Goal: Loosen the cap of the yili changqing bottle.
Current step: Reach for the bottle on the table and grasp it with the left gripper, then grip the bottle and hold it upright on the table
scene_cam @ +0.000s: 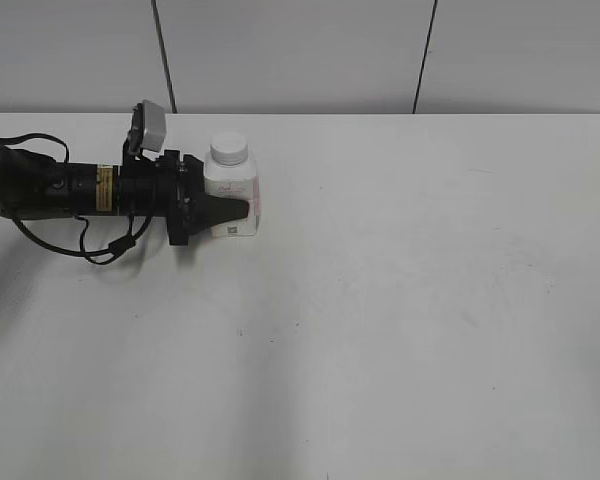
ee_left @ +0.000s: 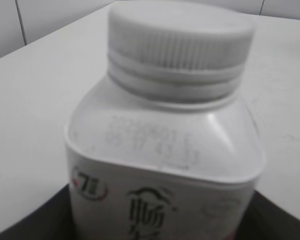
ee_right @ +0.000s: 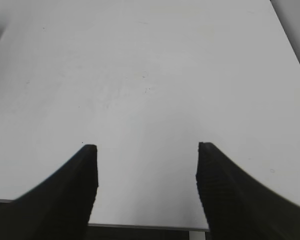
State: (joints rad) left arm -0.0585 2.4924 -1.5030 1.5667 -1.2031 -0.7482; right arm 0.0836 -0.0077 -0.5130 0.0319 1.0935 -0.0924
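Observation:
The yili changqing bottle (scene_cam: 242, 192) stands upright on the white table at the back left, a small white squarish bottle with faint pink print. Its white screw cap (scene_cam: 228, 149) sits on the neck. My left gripper (scene_cam: 236, 207) reaches in from the left and is closing on the bottle's body, below the cap. In the left wrist view the bottle (ee_left: 165, 150) and cap (ee_left: 180, 35) fill the frame, with the black fingers at both bottom corners. My right gripper (ee_right: 147, 150) is open and empty above bare table, and is not in the exterior view.
The white table (scene_cam: 400, 300) stretches right and forward of the bottle. A panelled wall (scene_cam: 300, 50) stands behind it. The table's near edge (ee_right: 140, 226) shows under my right gripper. The left arm's cable (scene_cam: 100, 245) lies on the table.

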